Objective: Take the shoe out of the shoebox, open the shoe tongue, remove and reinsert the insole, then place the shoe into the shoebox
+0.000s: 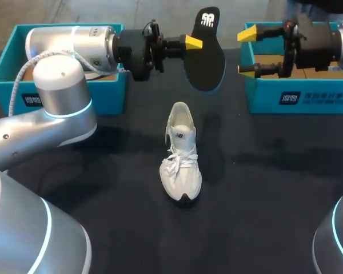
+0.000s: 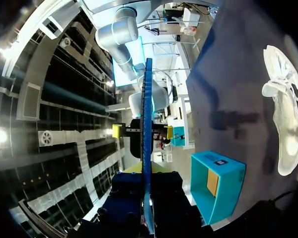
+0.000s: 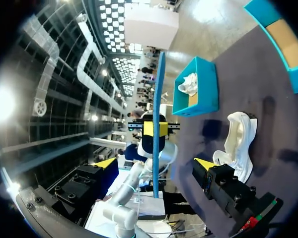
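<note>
Shoe [image 1: 181,154]: a white trainer with white laces, standing on its sole near the middle of the table [image 1: 103,188]. Its dark-tipped toe points to the near edge and its heel to the far edge. The collar gapes wide and the laces lie loose over the instep. In the right wrist view the shoe [image 3: 238,141] sits beside and beyond that gripper's finger.

The insole [image 1: 206,51] is out of the shoe and held in the air above the table, beyond the heel and between the two boxes. Its face is black with a white mark at the narrow upper end. Edge-on in the left wrist view, the insole [image 2: 147,148] shows a blue rim and stands straight up from between the fingers.

The left gripper [image 1: 188,47] is clamped on the insole's side. The right gripper [image 1: 247,52] is near it, by the right box [image 1: 297,97], with its jaws spread wide and nothing between them; the insole hangs apart from its tips.

The table is dark and matt. A teal left box [image 1: 68,94] stands at the far left, partly behind the left arm; in the right wrist view something white [image 3: 190,84] lies inside it. The shoe is in neither box.
</note>
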